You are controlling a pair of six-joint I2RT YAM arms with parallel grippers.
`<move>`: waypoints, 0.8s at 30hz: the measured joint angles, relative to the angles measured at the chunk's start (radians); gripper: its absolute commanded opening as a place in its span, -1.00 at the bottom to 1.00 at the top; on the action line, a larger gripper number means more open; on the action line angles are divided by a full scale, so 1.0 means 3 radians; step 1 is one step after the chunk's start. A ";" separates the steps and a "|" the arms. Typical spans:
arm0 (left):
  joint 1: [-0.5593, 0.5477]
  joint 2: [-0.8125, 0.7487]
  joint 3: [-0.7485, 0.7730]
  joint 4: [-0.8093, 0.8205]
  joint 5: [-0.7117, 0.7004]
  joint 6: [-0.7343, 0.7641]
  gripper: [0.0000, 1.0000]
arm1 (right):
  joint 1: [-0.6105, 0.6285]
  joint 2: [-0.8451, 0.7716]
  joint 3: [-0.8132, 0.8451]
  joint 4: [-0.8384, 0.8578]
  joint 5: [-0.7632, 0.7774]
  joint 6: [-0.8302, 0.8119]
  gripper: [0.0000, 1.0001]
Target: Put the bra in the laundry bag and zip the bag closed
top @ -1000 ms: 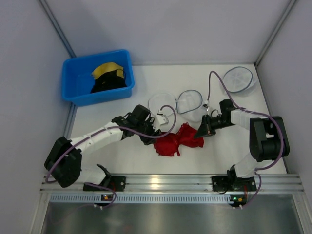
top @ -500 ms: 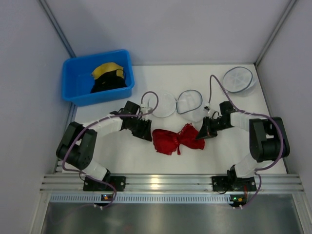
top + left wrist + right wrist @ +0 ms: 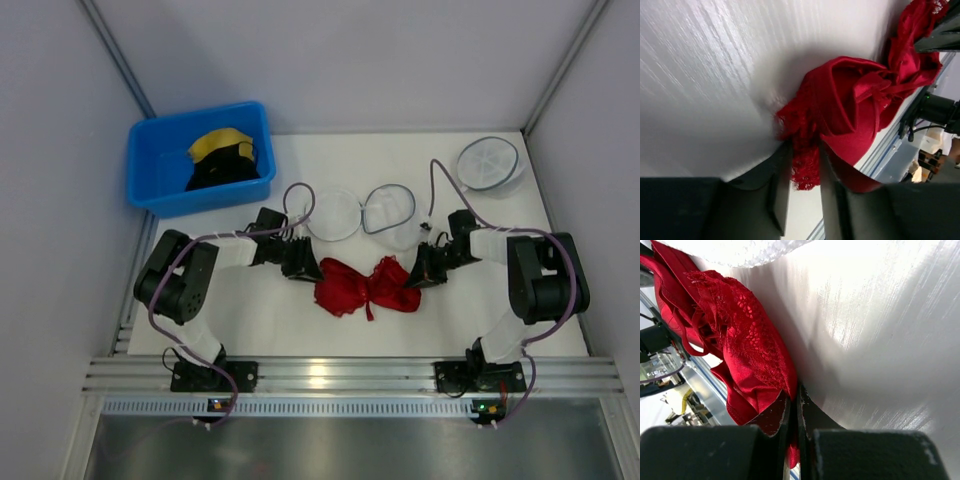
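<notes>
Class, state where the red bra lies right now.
In the top view the bra lies centrally on the table, directly in front of the open laundry bag.

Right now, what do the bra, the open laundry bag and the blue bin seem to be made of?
The bra: red fabric, satin-like smooth cups with a soft sheen and lace edging with a floral pattern. The laundry bag: fine white see-through mesh, probably synthetic, on a thin dark rim. The bin: glossy blue, likely moulded plastic, with rigid walls.

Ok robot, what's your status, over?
Right gripper shut on the bra. Left gripper straddles its lace edge, grip unclear. Laundry bag lies open just beyond, nothing lying between.
</notes>
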 measured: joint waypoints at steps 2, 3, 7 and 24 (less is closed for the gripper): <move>0.0001 0.0071 0.0000 0.0061 0.0011 -0.0066 -0.67 | 0.0000 0.0000 0.0001 -0.0004 0.0008 0.0017 -1.00; 0.0003 0.0098 -0.0003 0.0075 0.0003 -0.0088 -0.90 | 0.0000 0.0000 0.0003 -0.0006 0.0009 0.0025 -1.00; 0.0022 0.0055 -0.0048 0.0075 -0.0025 -0.0113 -1.00 | 0.0000 0.0000 0.0003 -0.0009 0.0008 0.0032 -1.00; -0.0028 -0.1261 0.0179 -0.0848 -0.0417 -0.0099 -1.00 | 0.0645 -0.0306 0.0033 0.0177 0.0018 0.0284 -1.00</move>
